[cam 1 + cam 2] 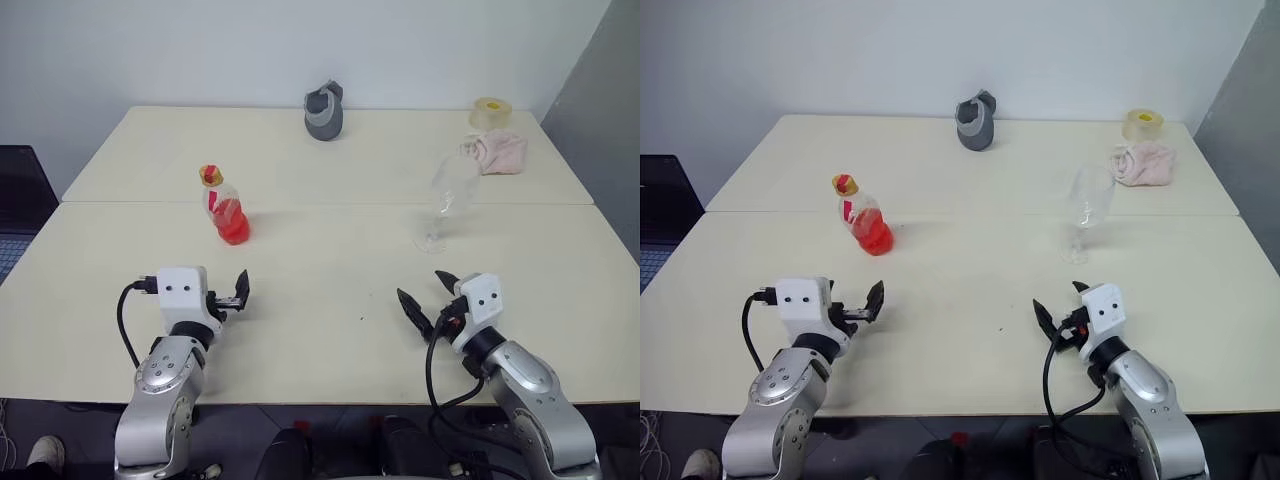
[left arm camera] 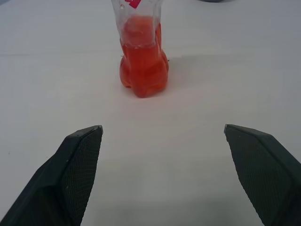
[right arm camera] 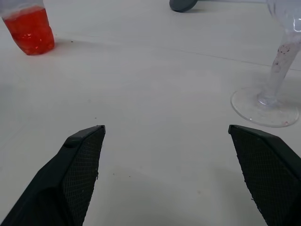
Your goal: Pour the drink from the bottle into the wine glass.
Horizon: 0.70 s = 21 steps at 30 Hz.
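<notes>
Left claw [image 1: 232, 297] and right claw [image 1: 424, 298] both wide, holding nothing. Bare worktop [image 1: 330, 270] lies between them and the bottle [image 1: 226, 208] and wine glass [image 1: 447, 199].

Bright, even light across my pale cream tabletop [image 1: 330, 270], coming from overhead I'd say, with no hard glare anywhere. The small clear plastic bottle [image 1: 226, 212] with the translucent red-orange drink [image 1: 234, 228] glows and drops just a soft, short shadow beside its base. The clear stemmed wine glass [image 1: 447, 200] nearly melts into the table; its rim is hard to trace. Up close, my wide-spread black fingers [image 2: 70, 174] look slightly soft at the frame edge.
</notes>
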Each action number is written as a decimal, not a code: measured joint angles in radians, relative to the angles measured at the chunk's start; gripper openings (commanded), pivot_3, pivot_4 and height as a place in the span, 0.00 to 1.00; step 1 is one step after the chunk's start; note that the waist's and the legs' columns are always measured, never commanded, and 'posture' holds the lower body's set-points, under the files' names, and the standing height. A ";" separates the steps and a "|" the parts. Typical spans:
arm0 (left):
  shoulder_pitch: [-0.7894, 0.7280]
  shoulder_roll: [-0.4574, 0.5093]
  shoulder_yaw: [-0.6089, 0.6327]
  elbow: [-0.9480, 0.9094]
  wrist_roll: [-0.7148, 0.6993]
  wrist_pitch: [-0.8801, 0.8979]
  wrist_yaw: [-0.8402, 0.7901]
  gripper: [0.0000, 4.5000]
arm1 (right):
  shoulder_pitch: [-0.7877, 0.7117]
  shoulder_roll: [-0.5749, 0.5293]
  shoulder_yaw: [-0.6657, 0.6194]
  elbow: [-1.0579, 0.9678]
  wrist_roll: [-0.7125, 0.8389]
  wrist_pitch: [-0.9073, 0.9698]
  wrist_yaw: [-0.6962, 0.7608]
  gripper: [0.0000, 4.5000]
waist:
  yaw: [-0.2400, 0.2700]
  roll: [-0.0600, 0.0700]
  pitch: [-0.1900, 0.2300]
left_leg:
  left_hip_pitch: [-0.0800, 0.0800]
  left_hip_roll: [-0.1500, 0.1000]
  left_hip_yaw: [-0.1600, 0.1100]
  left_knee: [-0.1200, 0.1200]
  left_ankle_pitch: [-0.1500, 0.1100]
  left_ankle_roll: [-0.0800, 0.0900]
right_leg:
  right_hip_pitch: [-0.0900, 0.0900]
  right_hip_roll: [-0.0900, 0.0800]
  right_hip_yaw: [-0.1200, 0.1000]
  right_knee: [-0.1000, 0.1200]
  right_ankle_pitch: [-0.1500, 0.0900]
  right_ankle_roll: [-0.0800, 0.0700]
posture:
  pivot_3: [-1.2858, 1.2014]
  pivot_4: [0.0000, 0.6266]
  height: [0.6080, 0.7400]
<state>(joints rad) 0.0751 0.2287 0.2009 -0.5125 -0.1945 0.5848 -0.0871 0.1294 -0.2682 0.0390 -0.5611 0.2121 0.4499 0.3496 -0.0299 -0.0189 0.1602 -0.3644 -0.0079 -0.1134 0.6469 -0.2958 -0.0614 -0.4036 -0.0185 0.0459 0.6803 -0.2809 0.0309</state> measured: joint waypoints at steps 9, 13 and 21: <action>0.000 0.007 -0.008 -0.005 0.011 -0.005 -0.011 1.00 | -0.003 -0.015 0.002 0.000 0.011 -0.010 0.023 1.00 | 0.000 0.000 0.000 | 0.000 0.000 0.000 0.000 0.000 0.000 | 0.000 0.000 0.000 0.000 0.000 0.000 | 0.52 0.24 1.00; 0.012 0.023 0.012 -0.008 0.003 -0.029 -0.036 1.00 | -0.009 -0.047 0.006 -0.009 0.049 -0.033 0.091 1.00 | 0.000 0.000 0.000 | 0.000 0.000 0.000 0.000 0.000 0.000 | 0.000 0.000 0.000 0.000 0.000 0.000 | 0.52 0.24 1.00; -0.097 0.049 0.037 0.148 0.013 -0.124 -0.059 1.00 | -0.113 -0.147 0.060 -0.019 0.198 -0.038 0.335 1.00 | 0.000 0.000 0.000 | 0.001 -0.001 0.000 0.001 0.000 0.000 | 0.001 0.001 -0.001 0.000 0.000 0.000 | 0.52 0.24 1.00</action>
<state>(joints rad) -0.0216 0.2774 0.2382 -0.3641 -0.1815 0.4608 -0.1463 0.0162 -0.4148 0.0993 -0.5798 0.4100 0.4122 0.6848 -0.0298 -0.0193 0.1601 -0.3639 -0.0089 -0.1136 0.6476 -0.2959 -0.0611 -0.4024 -0.0178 0.0451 0.6802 -0.2808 0.0309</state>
